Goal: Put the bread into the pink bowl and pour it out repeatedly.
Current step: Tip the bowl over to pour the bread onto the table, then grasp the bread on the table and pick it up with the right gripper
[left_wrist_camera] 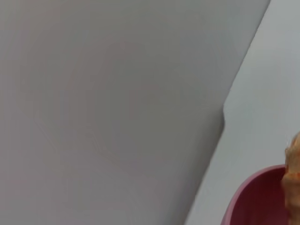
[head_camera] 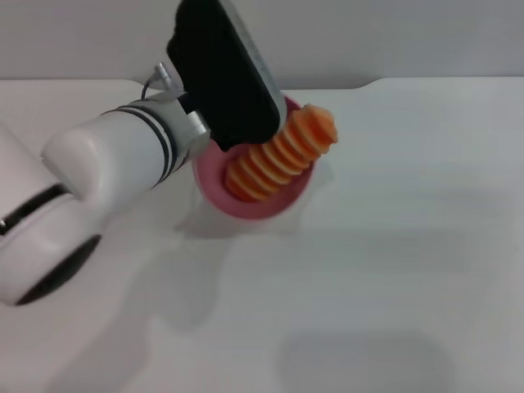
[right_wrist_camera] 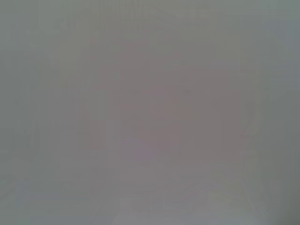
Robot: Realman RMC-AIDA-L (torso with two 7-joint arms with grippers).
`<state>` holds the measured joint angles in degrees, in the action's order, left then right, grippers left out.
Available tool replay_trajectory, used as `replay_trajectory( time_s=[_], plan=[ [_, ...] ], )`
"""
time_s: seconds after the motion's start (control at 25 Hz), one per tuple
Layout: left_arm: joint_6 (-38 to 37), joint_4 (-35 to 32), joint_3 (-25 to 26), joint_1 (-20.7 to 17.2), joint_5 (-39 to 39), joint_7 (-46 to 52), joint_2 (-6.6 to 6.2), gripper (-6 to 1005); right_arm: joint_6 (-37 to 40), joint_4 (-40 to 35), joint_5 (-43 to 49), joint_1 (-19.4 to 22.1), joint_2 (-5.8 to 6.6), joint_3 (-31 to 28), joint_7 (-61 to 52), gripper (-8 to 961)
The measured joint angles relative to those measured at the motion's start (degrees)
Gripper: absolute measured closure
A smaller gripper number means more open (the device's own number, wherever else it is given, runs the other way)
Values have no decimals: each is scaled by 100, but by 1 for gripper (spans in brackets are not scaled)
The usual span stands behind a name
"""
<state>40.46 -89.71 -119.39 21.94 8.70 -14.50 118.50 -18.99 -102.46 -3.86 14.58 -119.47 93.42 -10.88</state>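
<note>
I tip the bowl (head_camera: 255,199) slowly with the left gripper (head_camera: 214,141), grip hidden, until the bread (head_camera: 281,153) slides over its rim

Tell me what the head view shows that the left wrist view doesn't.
Only the head view shows the left arm with its black wrist housing over the pink bowl, the whole striped bread lying tilted in the bowl with one end past the rim, and the white table. Only the left wrist view shows the grey wall up close. Both share the bowl's rim and a bit of the bread. The left pincer's fingers show in neither.
</note>
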Motion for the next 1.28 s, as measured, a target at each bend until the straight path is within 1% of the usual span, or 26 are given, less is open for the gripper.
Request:
replay_trajectory(
  time_s=[0.12, 0.2, 0.24, 0.44, 0.64, 0.76, 0.88, 0.96, 1.04, 1.12, 1.2, 1.28],
  plan=[
    [-104, -8, -255, 1, 604, 129, 12, 949, -12, -5, 0, -11, 9, 12, 1, 124],
    [-154, -10, -543, 5, 1257, 342, 15, 949, -15, -5, 0, -19, 10, 22, 4, 125],
    [-151, -10, -617, 13, 1460, 395, 18, 949, -16, -5, 0, -22, 10, 26, 6, 125],
    [-88, 33, -1042, 161, 2175, 514, 29, 949, -28, -5, 1, -33, 11, 38, 6, 127],
    [18, 67, -1195, 272, 2360, 481, 31, 949, -31, -4, 4, -48, 12, 90, 6, 130],
    [46, 69, -1176, 298, 2321, 549, 33, 950, -39, -9, 6, -56, 12, 104, 6, 131],
    [81, 63, -1066, 333, 2214, 910, 32, 950, -101, -12, 8, -91, 13, 155, 1, 132],
    [216, 9, -903, 384, 2070, 1280, 33, 950, -248, -24, -14, -159, 21, 204, -1, 133],
    [555, -112, -562, 503, 1630, 1676, 32, 950, -549, -98, -172, -289, 40, 324, 1, 134],
    [1051, -208, -153, 661, 972, 1905, 19, 951, -903, -192, -425, -458, 64, 497, 32, 135],
    [1622, -210, 321, 811, 389, 1964, 13, 951, -1324, -264, -617, -700, 81, 786, 44, 136],
    [2040, -156, 675, 886, 85, 1985, 5, 951, -1667, -274, -677, -987, 85, 1153, 43, 137]
  ],
)
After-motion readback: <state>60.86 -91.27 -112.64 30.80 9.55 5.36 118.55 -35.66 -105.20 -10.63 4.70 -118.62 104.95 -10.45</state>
